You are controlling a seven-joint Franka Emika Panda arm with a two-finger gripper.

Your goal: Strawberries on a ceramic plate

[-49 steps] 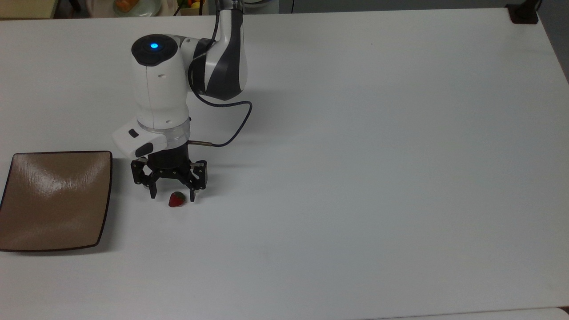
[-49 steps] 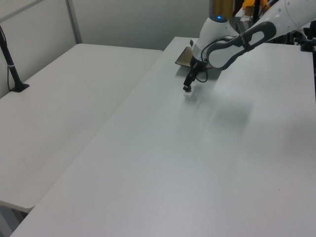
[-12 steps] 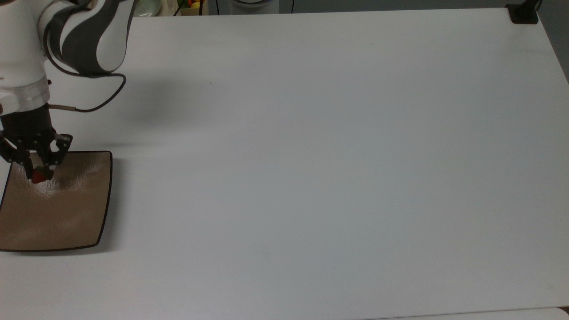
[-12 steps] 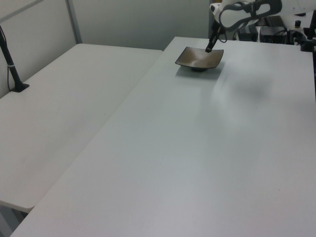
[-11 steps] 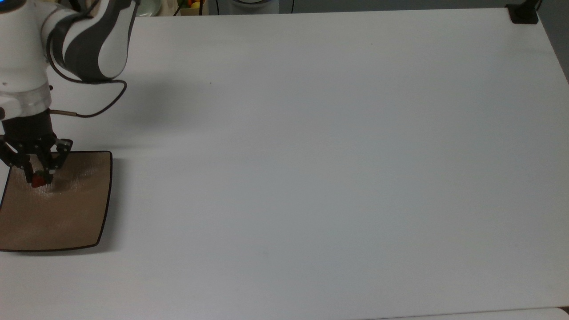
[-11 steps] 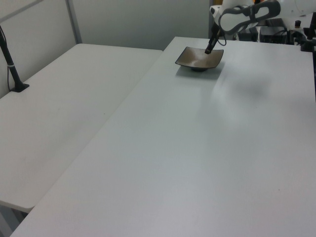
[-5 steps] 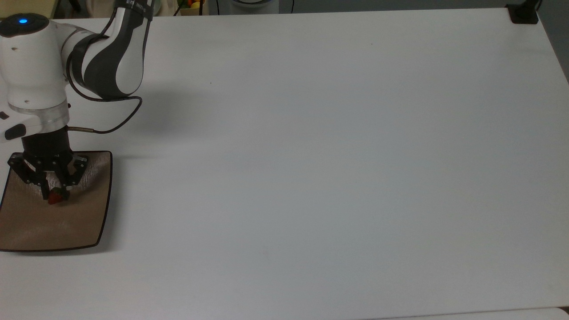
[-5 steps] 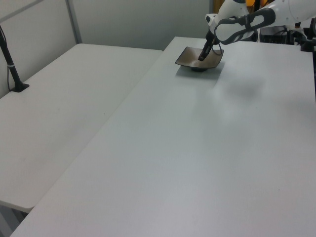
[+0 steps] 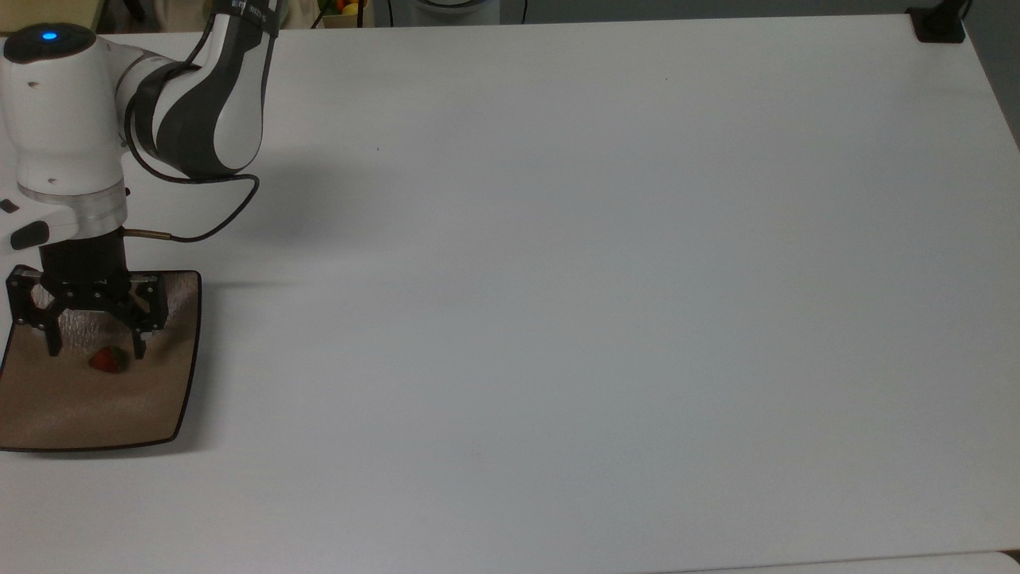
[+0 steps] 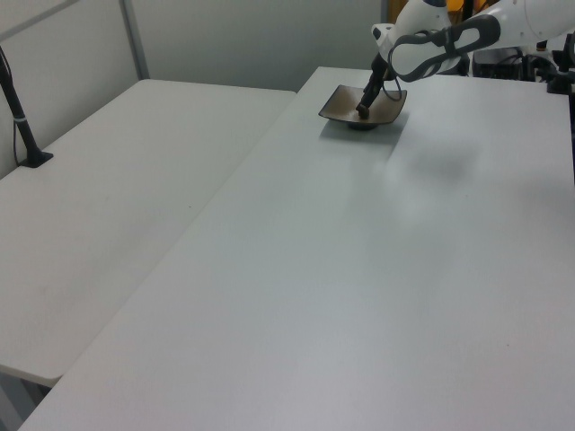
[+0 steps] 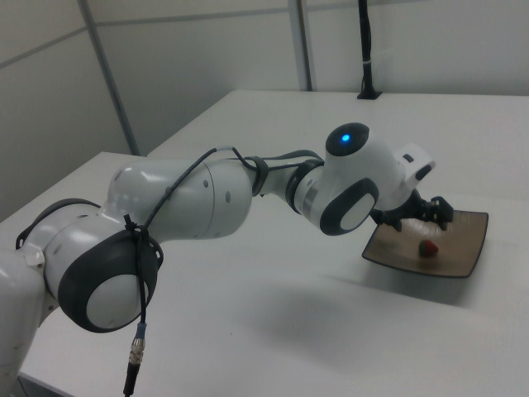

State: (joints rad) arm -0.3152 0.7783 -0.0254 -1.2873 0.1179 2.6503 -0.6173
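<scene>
The small red strawberry (image 9: 108, 359) lies on the square tan-brown ceramic plate (image 9: 96, 406) at the top view's left edge. My gripper (image 9: 98, 349) stands open just over the plate, one black finger on each side of the strawberry and neither touching it. In the right view the strawberry (image 11: 428, 248) rests in the plate's (image 11: 397, 252) sunken centre, just below the gripper (image 11: 431, 222). In the left view the plate (image 10: 346, 108) sits at the far end of the table with the gripper (image 10: 364, 109) over it.
The white arm and its dark cable (image 9: 215, 215) lean over the table's corner beside the plate. A black clamp (image 9: 939, 24) sits at the top view's far right corner. A second white table (image 10: 117, 197) with a black post (image 10: 18, 117) adjoins in the left view.
The gripper carried the strawberry over the plate and lowered it toward the centre. Within the last half second its fingers spread apart, and the strawberry now lies free on the plate.
</scene>
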